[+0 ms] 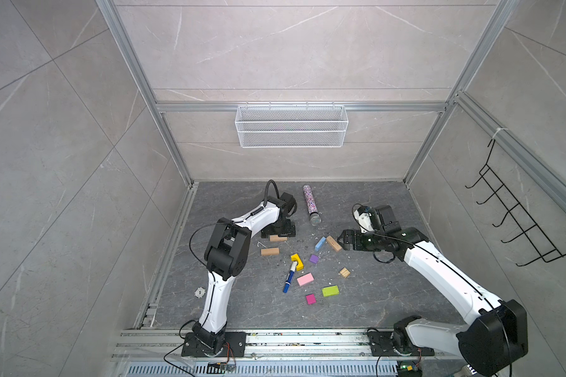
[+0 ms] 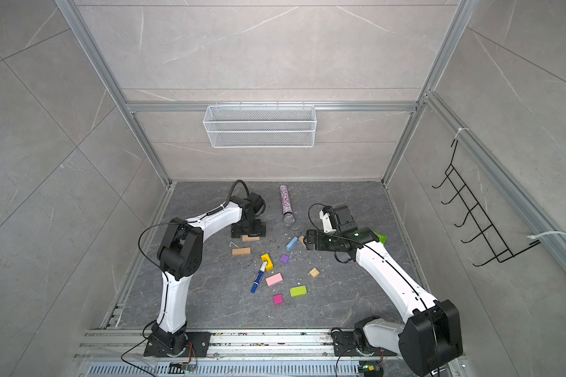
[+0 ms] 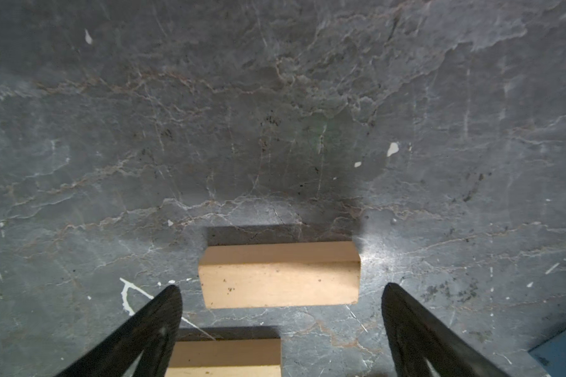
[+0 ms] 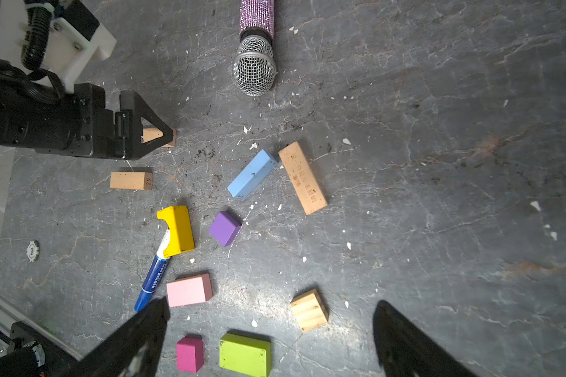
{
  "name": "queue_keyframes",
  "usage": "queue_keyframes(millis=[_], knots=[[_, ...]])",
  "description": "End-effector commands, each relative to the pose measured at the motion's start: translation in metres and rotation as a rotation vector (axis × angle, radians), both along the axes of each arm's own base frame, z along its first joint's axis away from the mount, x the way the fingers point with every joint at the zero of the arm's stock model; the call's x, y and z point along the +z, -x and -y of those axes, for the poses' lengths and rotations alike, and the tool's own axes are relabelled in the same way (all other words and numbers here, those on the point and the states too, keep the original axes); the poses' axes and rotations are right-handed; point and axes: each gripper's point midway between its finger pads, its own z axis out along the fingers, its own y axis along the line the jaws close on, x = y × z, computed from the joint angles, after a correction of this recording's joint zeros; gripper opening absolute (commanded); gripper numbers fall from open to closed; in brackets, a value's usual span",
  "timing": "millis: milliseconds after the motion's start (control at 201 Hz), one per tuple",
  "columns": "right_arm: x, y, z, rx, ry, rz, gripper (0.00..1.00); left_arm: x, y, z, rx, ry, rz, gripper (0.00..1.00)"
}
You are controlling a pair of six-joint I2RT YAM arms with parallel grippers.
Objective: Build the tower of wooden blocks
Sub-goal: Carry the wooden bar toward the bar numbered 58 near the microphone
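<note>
Grey stone-look panels wall in the cell, with a white wire basket [image 1: 291,125] hung on the back wall, and the dark veined tabletop [image 1: 373,293] below is strewn with wood blocks, all lying singly, none resting on another. The left end effector [image 3: 281,292] points down towards the far side, its jaws spread wide to either side of a tan bar [image 3: 280,277] with a gap at each end, gripping nothing. A second tan bar [image 1: 270,251] lies just nearer. The right end effector [image 4: 273,308] hangs over the tabletop, jaws equally wide and empty. In a top view its tips sit just beside a printed tan bar [image 1: 334,243], which nearly meets the light-blue block [image 1: 320,243] at one end. Near the middle sit the yellow arch [image 1: 297,262] and the purple block [image 1: 313,259], and a blue marker pen [image 1: 289,277] has its pale end tucked into the arch's hollow. Closer to the front lie the pink block [image 1: 305,279], the ridged tan cube [image 1: 344,272], the lime-green block [image 1: 330,290] and the magenta block [image 1: 310,299] — each apart from the rest. A glittery microphone [image 1: 311,204] lies towards the back.
</note>
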Motion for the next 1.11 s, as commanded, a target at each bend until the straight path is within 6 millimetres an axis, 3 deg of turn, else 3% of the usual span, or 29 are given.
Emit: queue_keyframes(millis=[0,548,1100], knots=[[0.003,0.004,0.002,0.008,0.019,0.008,0.99,0.001,-0.006,-0.003,-0.024,-0.020,0.002,0.96],[0.002,0.005,0.003,0.007,0.021,0.006,0.99,-0.021,-0.006,-0.002,0.003,-0.015,-0.009,0.88],[0.001,0.005,-0.001,0.016,0.006,-0.004,0.99,-0.013,0.005,-0.023,0.037,-0.085,-0.012,0.69]])
